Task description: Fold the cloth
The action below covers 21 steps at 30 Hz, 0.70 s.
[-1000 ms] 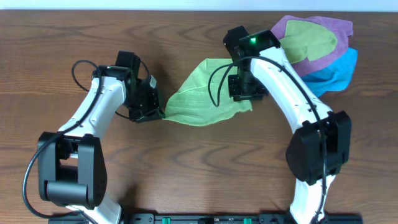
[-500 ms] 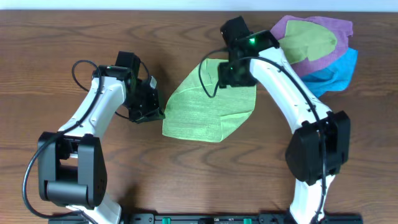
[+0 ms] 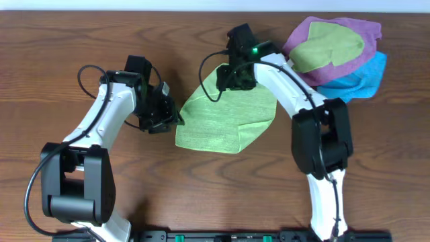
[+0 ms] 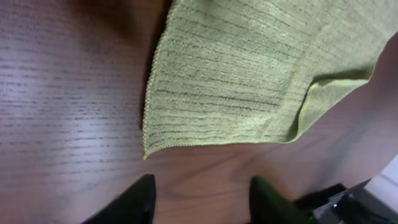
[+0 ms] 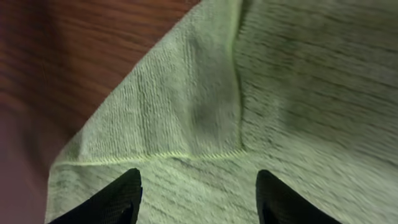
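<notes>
The lime-green cloth lies flat on the wooden table, with one flap doubled over itself. My left gripper sits just off its left edge. In the left wrist view that gripper is open, with bare wood between its fingertips and the cloth's corner a short way ahead. My right gripper hovers over the cloth's far edge. In the right wrist view it stands open above the cloth, beside a folded hem, gripping nothing.
At the back right lies a pile of cloths: a purple one, a duller olive-green one on top of it, and a blue one beneath. The right arm reaches across just left of this pile.
The cloth, held stretched between both grippers a second ago, now lies folded on the table. The left gripper has opened and let go of its corner. The right gripper moved back and left.
</notes>
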Motion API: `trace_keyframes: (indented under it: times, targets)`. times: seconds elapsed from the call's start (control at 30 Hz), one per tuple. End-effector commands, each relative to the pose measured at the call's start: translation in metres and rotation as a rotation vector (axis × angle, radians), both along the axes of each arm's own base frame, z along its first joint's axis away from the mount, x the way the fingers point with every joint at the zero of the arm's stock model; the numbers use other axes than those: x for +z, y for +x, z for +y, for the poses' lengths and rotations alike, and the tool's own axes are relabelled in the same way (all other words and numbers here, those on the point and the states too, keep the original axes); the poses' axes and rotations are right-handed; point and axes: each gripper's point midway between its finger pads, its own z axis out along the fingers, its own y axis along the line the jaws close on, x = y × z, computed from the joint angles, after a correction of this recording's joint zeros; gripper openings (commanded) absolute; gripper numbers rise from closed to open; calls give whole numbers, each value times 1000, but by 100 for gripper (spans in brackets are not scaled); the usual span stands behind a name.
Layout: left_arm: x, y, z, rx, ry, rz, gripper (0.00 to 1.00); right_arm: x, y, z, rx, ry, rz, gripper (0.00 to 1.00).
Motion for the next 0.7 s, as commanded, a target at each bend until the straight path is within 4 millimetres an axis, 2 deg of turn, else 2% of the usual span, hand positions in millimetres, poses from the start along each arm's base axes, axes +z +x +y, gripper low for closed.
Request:
trace_keyframes:
  times: [0.0, 0.1, 0.2, 0.27, 0.67]
  targets:
    - [6, 3, 0, -7, -6, -36, 57, -9, -6, 12, 12, 40, 34, 59]
    - [7, 6, 0, -7, -8, -49, 65, -13, -3, 14, 12, 43, 28, 58]
    - [7, 8, -1, -7, -9, -57, 86, -18, 0, 15, 12, 46, 22, 57]
    - [8, 10, -3, -8, -22, -64, 94, -22, 1, 15, 12, 45, 23, 56]
    - [11, 11, -7, -10, -52, -70, 96, -39, 4, 13, 6, 22, 26, 54]
